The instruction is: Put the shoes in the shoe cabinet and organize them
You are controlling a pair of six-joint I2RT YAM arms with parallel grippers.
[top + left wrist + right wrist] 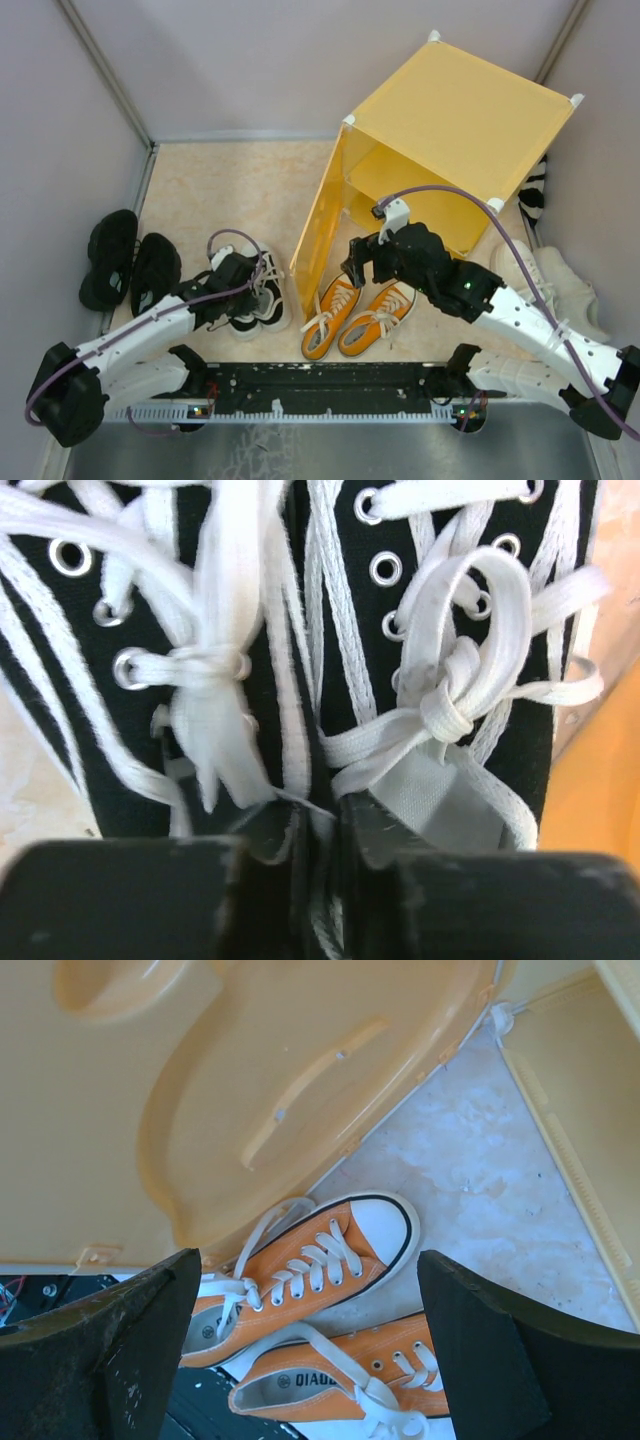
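Ok so, left to right. Out past the left hand's (318,830) left side sits the all-black pair (130,262), nothing touching it. The left hand itself is right down on the black-and-white pair (258,298). It's narrow, with one finger in each shoe mouth. It looks like the two inner collars are pinched between them, so I'd call that holding both shoes at once. That pair runs lengthwise straight ahead of the hand, toes away, laces a mess.

Here's the bit that matters imo: the shoe cabinet (455,130) is off to that hand's right and further out. Its open door (315,230) stands edge-on between them, just beside the pair. So the carry probably has to swing around the door's near end, not straight across.

And that gap is taken. The orange pair (362,318) lies on the tabletop (230,190) directly under the right hand (308,1260), toes angled toward the cabinet mouth. The right hand is spread wide, holding nothing, hovering above them and way closer to the cabinet. The cream-white pair (565,285) sits beyond that arm's right side, out of the way.
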